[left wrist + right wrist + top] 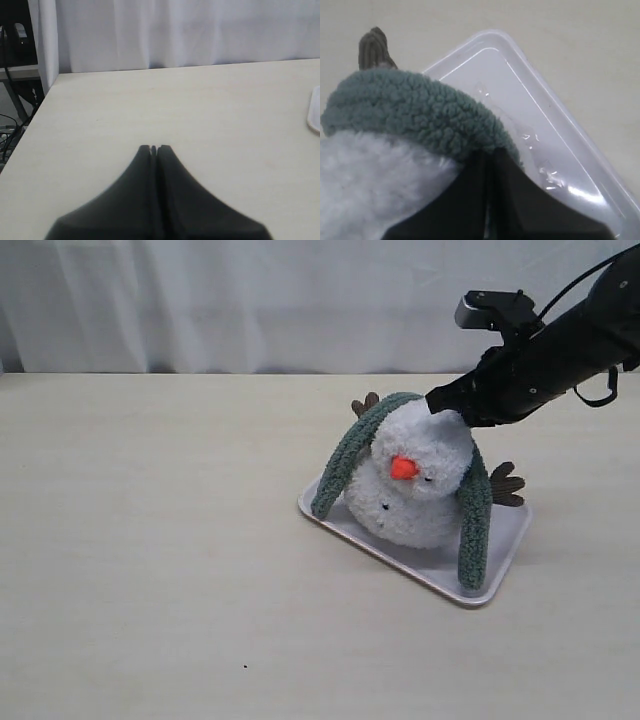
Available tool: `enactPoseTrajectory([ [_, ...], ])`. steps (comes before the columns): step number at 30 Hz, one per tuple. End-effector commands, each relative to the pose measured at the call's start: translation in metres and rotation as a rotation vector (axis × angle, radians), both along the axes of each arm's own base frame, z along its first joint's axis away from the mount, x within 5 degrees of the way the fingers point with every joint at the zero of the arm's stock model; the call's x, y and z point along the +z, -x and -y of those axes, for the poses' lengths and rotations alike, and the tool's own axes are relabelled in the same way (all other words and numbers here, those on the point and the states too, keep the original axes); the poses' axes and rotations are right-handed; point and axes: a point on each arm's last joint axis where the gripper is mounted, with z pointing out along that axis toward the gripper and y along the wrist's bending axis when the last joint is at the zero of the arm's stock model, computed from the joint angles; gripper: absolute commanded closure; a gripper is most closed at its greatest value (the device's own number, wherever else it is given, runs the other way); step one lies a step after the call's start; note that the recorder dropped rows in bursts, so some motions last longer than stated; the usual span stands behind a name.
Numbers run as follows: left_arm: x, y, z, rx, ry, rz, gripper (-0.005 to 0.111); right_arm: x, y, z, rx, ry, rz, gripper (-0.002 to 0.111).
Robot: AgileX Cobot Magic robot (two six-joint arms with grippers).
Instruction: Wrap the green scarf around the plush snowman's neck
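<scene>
Scarf (475, 515) looks soft, light and limp, with a fuzzy pile likely to cling to plush rather than slide. It lies over the back of the snowman (415, 495), ends hanging at 9 and 3 o'clock down to the tray (500, 565). A loose end seems the best place to pinch. Right fingers (515, 200) are pressed together at the head's 1 o'clock, tips against the scarf; any pinch is hidden. Left fingers (130, 200), also closed, hover over bare table (200, 110). Twig arms (507, 483) may snag, and the light snowman could topple.
</scene>
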Motion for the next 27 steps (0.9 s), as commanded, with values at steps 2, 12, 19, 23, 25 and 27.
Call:
enactPoseTrajectory([
  [2,0.000,0.000,0.000,0.002,0.004,0.013,0.107,-0.008,0.005,0.003,0.002,0.012,-0.034,0.104],
  [12,0.000,0.000,0.000,0.002,0.004,0.013,0.107,0.019,0.012,0.003,0.010,0.005,0.030,0.104],
  [19,0.000,0.000,0.000,0.002,0.004,0.013,0.107,0.061,0.043,0.002,0.041,-0.037,-0.001,0.080],
  [23,0.000,0.000,0.000,0.002,0.004,0.013,0.107,0.069,0.073,0.008,0.020,0.008,-0.099,0.061],
  [25,0.000,0.000,0.000,0.002,0.004,0.013,0.107,0.065,0.091,0.016,-0.024,0.069,-0.110,0.061],
  [27,0.000,0.000,0.000,0.002,0.004,0.013,0.107,0.056,0.108,0.018,-0.055,0.056,-0.109,0.061],
])
